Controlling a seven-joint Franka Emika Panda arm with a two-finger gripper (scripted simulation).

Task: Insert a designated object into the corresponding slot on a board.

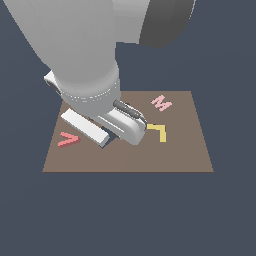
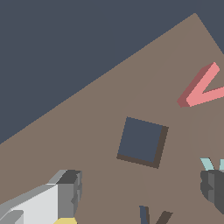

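Note:
The red "V" piece lies flat on the brown board, near the edge on the exterior view's left. In the wrist view the V rests beyond a dark square hole. My gripper hovers over the board, open, with nothing between its fingers. Only the tips of the dark angular slot show, at the frame edge between the fingers. In the exterior view the arm's hand hides the fingertips and the slot.
A pink "M" lies near the board's far edge and a yellow "L" sits on the exterior view's right of the hand. The board rests on a dark blue-grey floor.

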